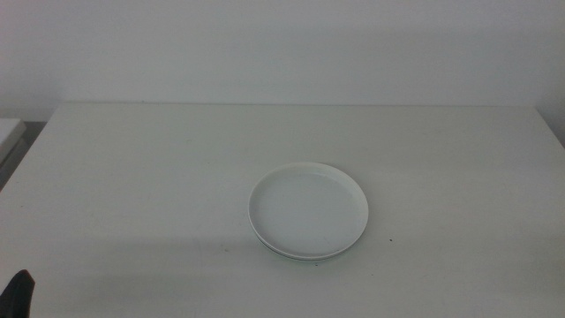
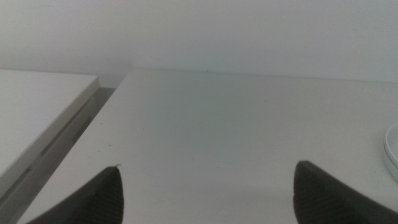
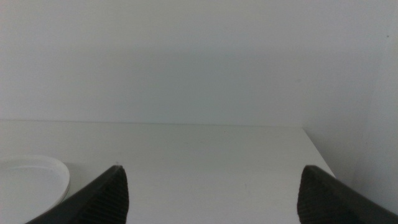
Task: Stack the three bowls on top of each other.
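Observation:
A white bowl (image 1: 308,208) sits at the middle of the table, on top of a stack. A second pale rim (image 1: 296,253) shows just under its front edge; I cannot tell its colour or whether a grey bowl lies beneath. The stack's edge shows in the left wrist view (image 2: 392,152) and in the right wrist view (image 3: 34,180). My left gripper (image 2: 208,168) is open and empty, raised well above the table's front left, where only a dark tip (image 1: 19,292) shows in the middle view. My right gripper (image 3: 212,168) is open and empty, to the right of the stack and outside the middle view.
A second white surface (image 2: 37,106) stands beside the table's left edge with a narrow gap between; it also shows in the middle view (image 1: 9,132). A plain wall runs behind the table. The table's right edge (image 3: 318,152) shows in the right wrist view.

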Controlling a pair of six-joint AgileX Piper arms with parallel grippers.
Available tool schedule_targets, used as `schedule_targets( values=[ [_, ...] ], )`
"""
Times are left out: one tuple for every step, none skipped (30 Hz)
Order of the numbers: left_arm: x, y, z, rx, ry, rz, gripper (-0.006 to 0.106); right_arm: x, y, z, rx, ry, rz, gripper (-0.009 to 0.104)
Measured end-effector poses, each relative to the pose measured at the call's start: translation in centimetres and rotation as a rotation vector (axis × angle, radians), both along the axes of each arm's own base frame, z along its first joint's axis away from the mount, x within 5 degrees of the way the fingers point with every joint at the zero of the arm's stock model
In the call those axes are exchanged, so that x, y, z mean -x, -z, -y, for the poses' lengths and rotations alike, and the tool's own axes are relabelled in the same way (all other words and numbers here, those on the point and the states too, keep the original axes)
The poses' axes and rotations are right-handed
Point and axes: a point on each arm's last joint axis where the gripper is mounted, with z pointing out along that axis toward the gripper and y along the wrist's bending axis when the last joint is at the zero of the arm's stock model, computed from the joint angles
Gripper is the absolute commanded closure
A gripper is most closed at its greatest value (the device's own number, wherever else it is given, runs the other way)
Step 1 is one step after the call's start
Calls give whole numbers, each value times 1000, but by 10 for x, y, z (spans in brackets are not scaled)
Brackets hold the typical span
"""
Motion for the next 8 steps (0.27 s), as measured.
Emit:
schedule_targets(
  values=[
    [0,0,0,0,5,0,7,0,0,0,0,0,0,2],
    [0,0,1,0,13,0,7,0,0,0,0,0,0,2],
    [0,0,1,0,23,0,7,0,0,0,0,0,0,2],
    [0,0,2,0,32,0,7,0,0,0,0,0,0,2],
    [0,0,2,0,40,0,7,0,0,0,0,0,0,2],
    [0,0,2,0,42,0,7,0,0,0,0,0,0,2],
    [0,0,3,0,46,0,7,0,0,0,0,0,0,2],
    [0,0,3,0,47,0,7,0,0,0,0,0,0,2]
  ],
)
